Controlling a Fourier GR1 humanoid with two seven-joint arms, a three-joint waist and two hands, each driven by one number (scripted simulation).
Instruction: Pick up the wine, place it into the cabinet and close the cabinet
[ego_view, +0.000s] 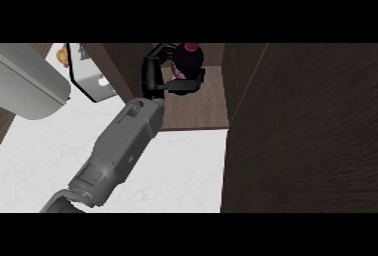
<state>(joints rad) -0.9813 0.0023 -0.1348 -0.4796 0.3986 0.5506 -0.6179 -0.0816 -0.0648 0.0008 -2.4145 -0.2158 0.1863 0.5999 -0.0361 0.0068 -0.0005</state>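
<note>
The wine bottle (189, 61), dark with a red top, stands upright inside the open cabinet (203, 107), above its brown shelf floor. My left hand (164, 82) is shut on it: the fingers curl round the bottle's left side and the thumb crosses beneath its lower part, hiding much of the label. The grey forearm runs from the lower left edge up to the cabinet opening. The cabinet door (303, 130), a large dark wood panel, stands open at the right. My right hand does not show.
A white counter (181, 170) lies below the cabinet. At the upper left sit a large pale rounded object (29, 85), a small white appliance (94, 80) and something orange (64, 56) behind it.
</note>
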